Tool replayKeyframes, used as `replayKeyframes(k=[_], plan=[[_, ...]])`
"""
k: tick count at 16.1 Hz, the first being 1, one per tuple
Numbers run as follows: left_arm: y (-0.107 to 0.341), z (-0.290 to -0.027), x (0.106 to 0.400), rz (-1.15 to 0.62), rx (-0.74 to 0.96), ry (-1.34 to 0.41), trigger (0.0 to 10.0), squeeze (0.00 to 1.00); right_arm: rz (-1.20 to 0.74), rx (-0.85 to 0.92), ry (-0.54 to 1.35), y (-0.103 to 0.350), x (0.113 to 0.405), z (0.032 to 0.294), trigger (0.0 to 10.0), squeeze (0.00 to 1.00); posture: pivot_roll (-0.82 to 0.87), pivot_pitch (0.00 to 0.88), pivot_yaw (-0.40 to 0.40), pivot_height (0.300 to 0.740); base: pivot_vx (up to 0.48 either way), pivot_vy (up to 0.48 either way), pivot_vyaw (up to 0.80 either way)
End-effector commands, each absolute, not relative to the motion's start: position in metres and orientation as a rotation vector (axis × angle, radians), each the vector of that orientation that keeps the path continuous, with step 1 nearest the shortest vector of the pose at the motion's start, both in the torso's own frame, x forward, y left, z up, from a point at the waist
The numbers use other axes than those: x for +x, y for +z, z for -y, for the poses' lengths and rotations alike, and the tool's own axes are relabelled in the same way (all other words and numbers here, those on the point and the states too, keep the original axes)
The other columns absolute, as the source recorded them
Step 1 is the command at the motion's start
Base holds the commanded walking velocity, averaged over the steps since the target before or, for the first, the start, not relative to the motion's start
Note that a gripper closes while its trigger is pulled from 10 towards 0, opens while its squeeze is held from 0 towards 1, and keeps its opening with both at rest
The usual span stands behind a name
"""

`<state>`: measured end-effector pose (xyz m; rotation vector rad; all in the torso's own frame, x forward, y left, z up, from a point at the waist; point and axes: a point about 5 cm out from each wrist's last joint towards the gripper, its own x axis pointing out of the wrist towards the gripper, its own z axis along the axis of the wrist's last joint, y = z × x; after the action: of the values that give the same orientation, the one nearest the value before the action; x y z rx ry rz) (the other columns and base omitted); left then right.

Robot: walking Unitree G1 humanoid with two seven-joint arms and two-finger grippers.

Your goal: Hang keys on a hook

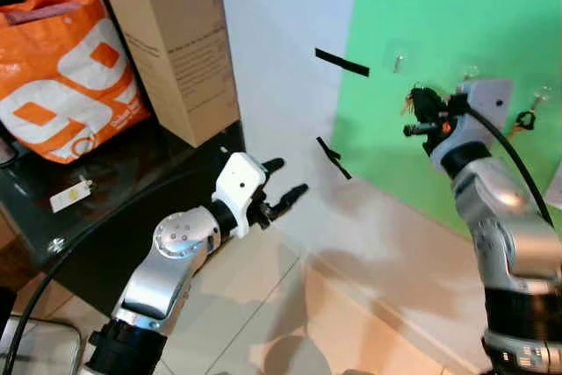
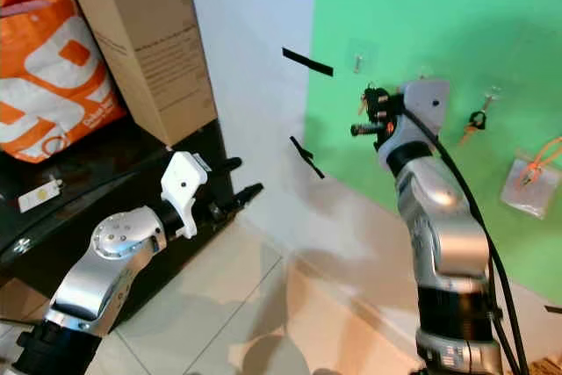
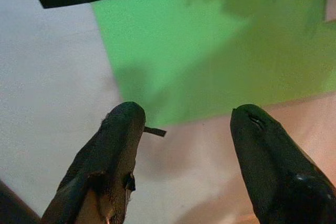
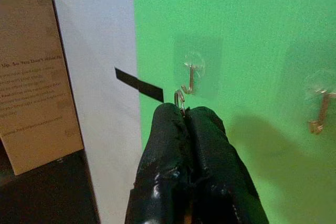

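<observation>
Just ahead of the right gripper [image 4: 185, 113], pinched on the key ring [image 4: 179, 98], hangs the hook [image 4: 190, 80], ring presented for threading; left gripper [image 3: 181, 129] wide open, empty, idle.

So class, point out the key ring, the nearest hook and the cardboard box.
key ring [image 4: 179, 99], right wrist view, its metal loop.
hook [image 4: 189, 81], right wrist view, its shank.
cardboard box [image 1: 176, 41], left eye view, its front face.

We see two silver arms with black joint bands. The left tool [image 1: 279, 189] has a white wrist housing and long black fingers [image 3: 113, 156]; its elbow carries a disc of small screws. A black cable runs along the right arm to the right tool [image 2: 371, 111].
</observation>
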<state>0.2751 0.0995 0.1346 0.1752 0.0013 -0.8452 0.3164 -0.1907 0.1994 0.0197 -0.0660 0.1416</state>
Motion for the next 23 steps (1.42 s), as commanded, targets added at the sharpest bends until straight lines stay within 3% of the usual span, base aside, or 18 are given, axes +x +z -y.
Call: replayKeyframes(k=[1,6,13,23], plan=[[0.141,-0.099,0.276,0.014,0.189,-0.864,10.0,0.0,0.049,0.047,0.126,0.198,0.32,0.195,10.0,0.0,-0.16,0.0,0.057,0.74,0.0,0.0,0.0],[0.147,-0.101,0.278,0.021,0.198,-0.903,10.0,0.0,0.073,0.112,0.041,0.207,0.342,0.213,10.0,0.0,-0.15,0.0,0.056,0.74,0.0,0.0,0.0],[0.145,-0.098,0.277,0.013,0.182,-0.925,10.0,0.0,0.119,0.186,-0.016,0.211,0.331,0.228,10.0,0.0,-0.16,0.0,0.067,0.74,0.0,0.0,0.0],[0.144,-0.101,0.279,0.002,0.177,-0.926,10.0,0.0,-0.03,0.26,-0.118,0.189,0.334,0.245,10.0,0.0,-0.16,0.0,0.067,0.74,0.0,0.0,0.0]])
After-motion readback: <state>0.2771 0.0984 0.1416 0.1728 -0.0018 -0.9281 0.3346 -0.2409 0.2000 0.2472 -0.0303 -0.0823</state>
